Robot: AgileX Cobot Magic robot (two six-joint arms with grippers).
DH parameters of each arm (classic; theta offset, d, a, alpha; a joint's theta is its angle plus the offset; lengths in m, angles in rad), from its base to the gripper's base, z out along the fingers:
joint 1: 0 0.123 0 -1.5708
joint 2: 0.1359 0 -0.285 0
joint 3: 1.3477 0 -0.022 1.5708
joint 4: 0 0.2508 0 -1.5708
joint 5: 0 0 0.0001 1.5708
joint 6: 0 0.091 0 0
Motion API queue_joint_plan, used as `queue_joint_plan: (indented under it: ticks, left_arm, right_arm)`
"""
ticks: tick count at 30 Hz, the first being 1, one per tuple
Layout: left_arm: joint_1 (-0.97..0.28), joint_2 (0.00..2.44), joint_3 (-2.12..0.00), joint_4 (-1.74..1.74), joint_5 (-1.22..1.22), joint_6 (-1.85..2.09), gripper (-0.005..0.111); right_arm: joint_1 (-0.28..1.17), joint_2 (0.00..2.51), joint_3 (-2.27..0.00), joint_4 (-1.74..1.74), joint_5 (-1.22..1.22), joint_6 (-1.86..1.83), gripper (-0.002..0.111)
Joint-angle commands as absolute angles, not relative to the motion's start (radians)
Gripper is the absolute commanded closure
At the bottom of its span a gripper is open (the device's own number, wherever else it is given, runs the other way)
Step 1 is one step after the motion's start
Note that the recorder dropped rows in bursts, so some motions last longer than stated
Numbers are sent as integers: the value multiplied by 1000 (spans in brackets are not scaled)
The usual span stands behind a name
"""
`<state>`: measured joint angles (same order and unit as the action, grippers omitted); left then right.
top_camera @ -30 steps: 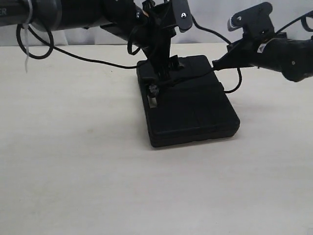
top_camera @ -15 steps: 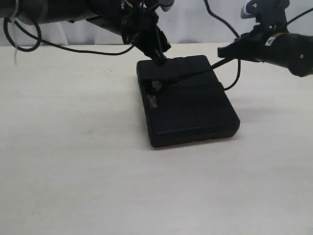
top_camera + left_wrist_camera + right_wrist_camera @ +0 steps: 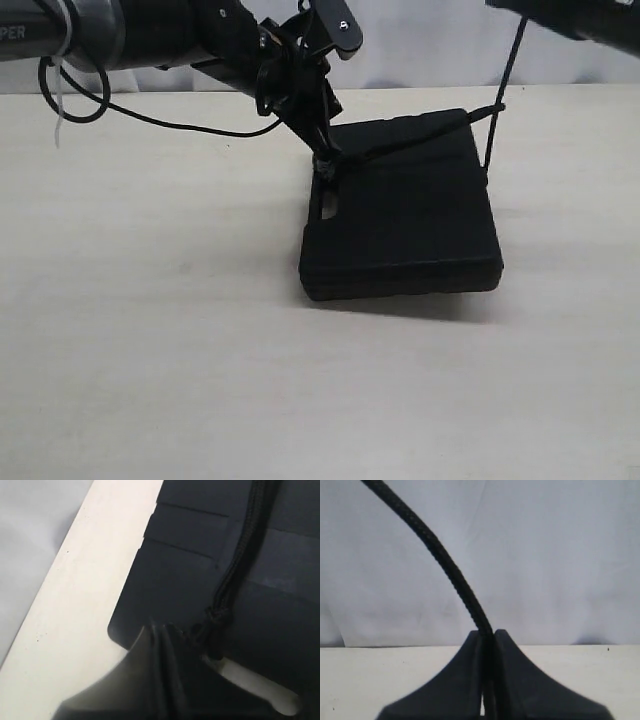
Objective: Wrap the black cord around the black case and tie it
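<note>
Now the left claw has snapped closed just beside the knot of the thin black braided cord, at the handle slot of the flat black plastic case, which lies mid-way along the pale worktop, nearer its far edge. The right claw, clamped on the cord, has climbed and drawn it taut, and the case has shifted and looks tipped, so tightening seems underway.

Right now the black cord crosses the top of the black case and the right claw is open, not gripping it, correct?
No: the right gripper is shut on the black cord, as the right wrist view shows. The cord does cross the top of the black case.
</note>
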<state>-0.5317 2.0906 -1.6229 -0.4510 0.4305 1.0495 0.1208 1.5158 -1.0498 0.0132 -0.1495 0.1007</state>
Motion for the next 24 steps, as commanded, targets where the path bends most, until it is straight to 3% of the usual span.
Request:
queue_joint_plan:
  ticks: [1, 24]
  left_arm:
    - [-534, 2089, -1630, -454, 412, 1051, 107]
    - [-536, 2089, -1630, -465, 414, 1053, 107]
  right_arm:
    - [118, 1441, -1086, 13, -172, 123, 104]
    - [119, 1370, -1104, -42, -368, 360, 104]
